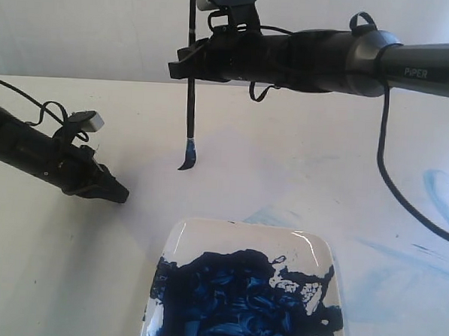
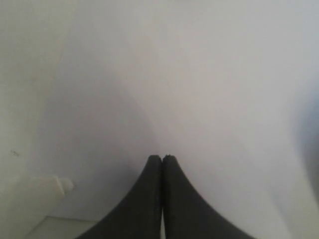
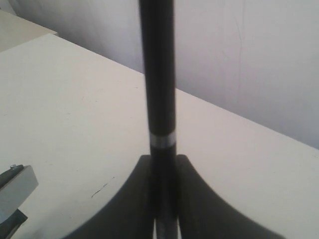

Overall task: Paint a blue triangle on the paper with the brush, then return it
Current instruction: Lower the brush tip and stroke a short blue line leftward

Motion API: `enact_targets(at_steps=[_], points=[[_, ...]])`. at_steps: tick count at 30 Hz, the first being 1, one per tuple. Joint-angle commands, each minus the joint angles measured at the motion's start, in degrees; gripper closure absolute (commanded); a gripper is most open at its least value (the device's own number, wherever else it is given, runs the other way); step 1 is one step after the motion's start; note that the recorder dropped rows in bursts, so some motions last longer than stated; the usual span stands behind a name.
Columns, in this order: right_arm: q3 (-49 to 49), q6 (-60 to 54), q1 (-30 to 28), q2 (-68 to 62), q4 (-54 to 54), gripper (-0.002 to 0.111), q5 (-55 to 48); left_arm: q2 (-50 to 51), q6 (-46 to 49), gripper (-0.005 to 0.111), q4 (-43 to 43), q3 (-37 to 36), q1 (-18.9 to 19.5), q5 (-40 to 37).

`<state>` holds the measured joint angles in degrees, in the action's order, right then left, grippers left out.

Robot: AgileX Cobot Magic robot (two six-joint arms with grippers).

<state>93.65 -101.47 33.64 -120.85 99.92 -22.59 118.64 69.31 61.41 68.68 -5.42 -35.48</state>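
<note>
A white plate (image 1: 311, 244) thick with dark blue paint (image 1: 240, 304) sits on the counter (image 1: 53, 279) as the right gripper (image 1: 186, 64) clamps the brush (image 1: 190, 106) upright beyond it, blue tip down, its wrist view showing the handle's pale ring (image 3: 163, 139), while the left gripper (image 1: 120, 195) lies closed, empty.

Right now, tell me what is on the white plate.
Thick dark-blue paint covers most of the plate; white shows mainly at its far rim. The surface beneath the paint is hidden, and the near edge is out of frame.

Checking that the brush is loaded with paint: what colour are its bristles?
Dark blue; the bristles of the brush show best in the exterior view.
</note>
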Motion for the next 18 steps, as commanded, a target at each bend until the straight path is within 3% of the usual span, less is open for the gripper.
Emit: enact_targets(at_steps=[1, 18], points=[[0.22, 0.04, 0.01, -0.15, 0.02, 0.108, 2.68, 0.10, 0.14, 0.107, 0.24, 0.10, 0.06, 0.03], [0.22, -0.69, -1.99, 1.08, 0.02, 0.108, 7.20, 0.10, 0.14, 0.107, 0.24, 0.10, 0.06, 0.11]])
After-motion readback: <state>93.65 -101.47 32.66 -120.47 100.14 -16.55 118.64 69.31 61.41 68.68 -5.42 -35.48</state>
